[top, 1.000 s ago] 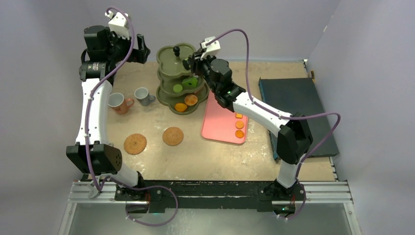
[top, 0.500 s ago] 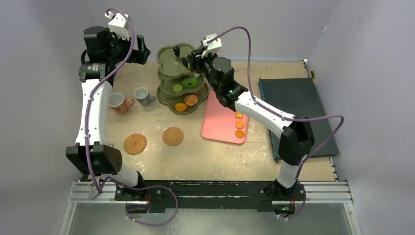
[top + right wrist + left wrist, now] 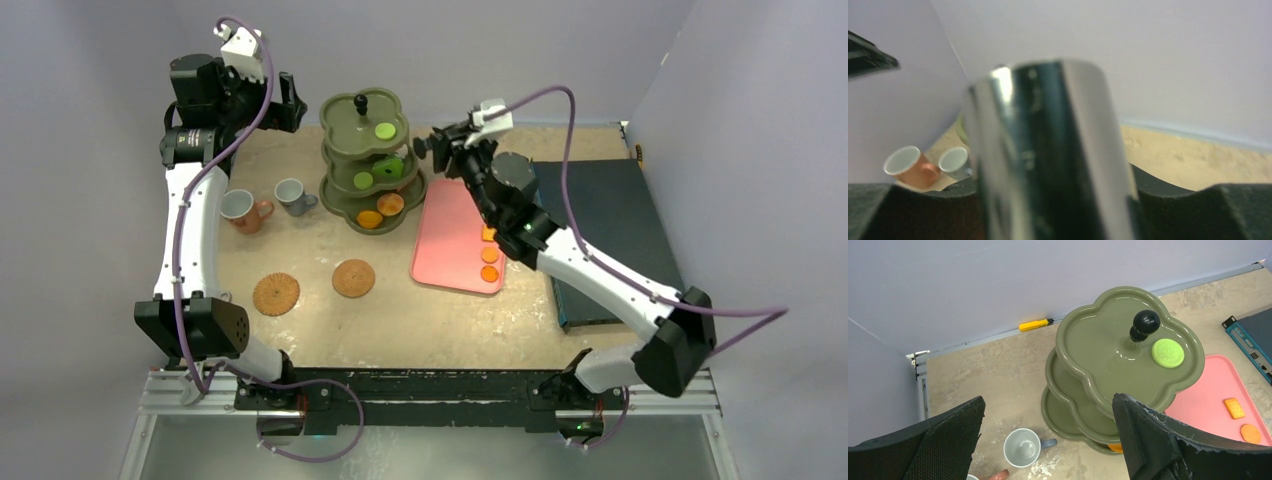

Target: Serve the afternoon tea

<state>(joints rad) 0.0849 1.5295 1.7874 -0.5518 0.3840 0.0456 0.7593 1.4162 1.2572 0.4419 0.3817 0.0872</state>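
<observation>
The olive three-tier stand stands at the back of the table. A green pastry lies on its top tier, two green ones on the middle tier and two orange ones on the bottom tier. The left wrist view shows the stand and the top pastry. My right gripper is to the right of the stand, part open, holding the tongs. My left gripper is open and empty, high up to the left of the stand. The terracotta cup and the grey-blue cup stand left of the stand. Two brown coasters lie nearer.
A pink tray right of the stand holds three small orange pastries. A dark blue box lies at the right. A yellow screwdriver lies by the back wall.
My right arm has drawn back to the right from over the stand's top tier. A green pastry now shows on that tier. The left arm has not moved.
</observation>
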